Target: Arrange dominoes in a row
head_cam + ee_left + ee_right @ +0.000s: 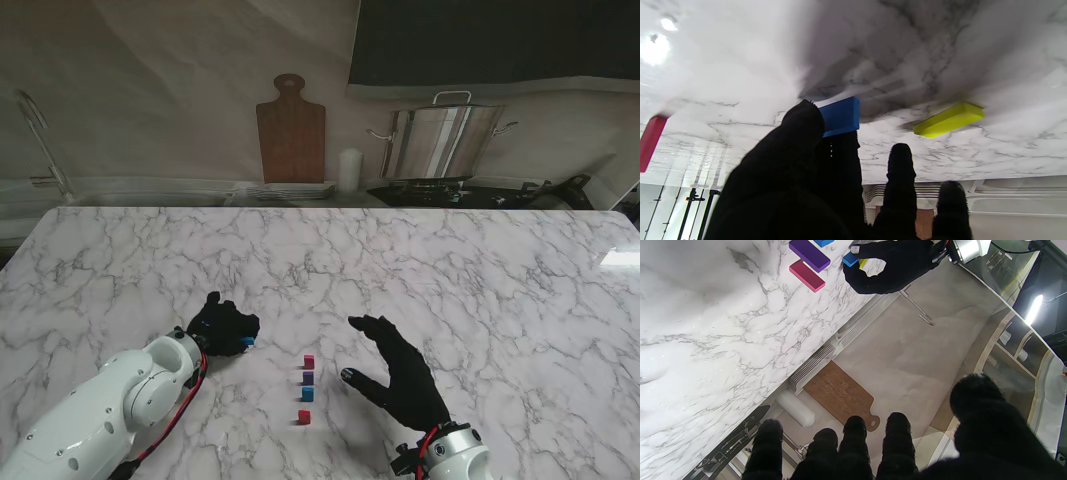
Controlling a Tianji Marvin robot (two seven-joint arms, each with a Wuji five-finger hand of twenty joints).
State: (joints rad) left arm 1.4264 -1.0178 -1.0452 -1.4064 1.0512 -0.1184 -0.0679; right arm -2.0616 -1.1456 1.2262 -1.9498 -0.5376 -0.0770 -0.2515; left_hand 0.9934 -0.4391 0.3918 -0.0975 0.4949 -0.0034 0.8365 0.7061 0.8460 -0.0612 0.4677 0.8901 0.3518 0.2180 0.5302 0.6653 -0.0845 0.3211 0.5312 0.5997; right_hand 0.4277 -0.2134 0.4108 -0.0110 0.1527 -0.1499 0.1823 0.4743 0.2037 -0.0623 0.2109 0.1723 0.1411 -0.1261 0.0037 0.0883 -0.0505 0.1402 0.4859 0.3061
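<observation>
Several dominoes stand in a short row running away from me: a red one (304, 416) nearest, then blue (307, 394), purple (308, 378) and magenta (309, 361). Left of the row, my left hand (225, 325) is shut on another blue domino (247, 341), pinched between thumb and finger (840, 116). A yellow domino (948, 119) lies flat on the marble just beyond those fingers; the stand view hides it under the hand. My right hand (395, 370) hovers right of the row, fingers spread, holding nothing. The right wrist view shows the purple (809, 255) and magenta (806, 276) dominoes.
The marble table (480, 270) stretches wide to the right and far side. Behind its far edge stand a wooden cutting board (291, 130), a white cylinder (348, 170), a steel pot (440, 140) and a faucet (40, 140).
</observation>
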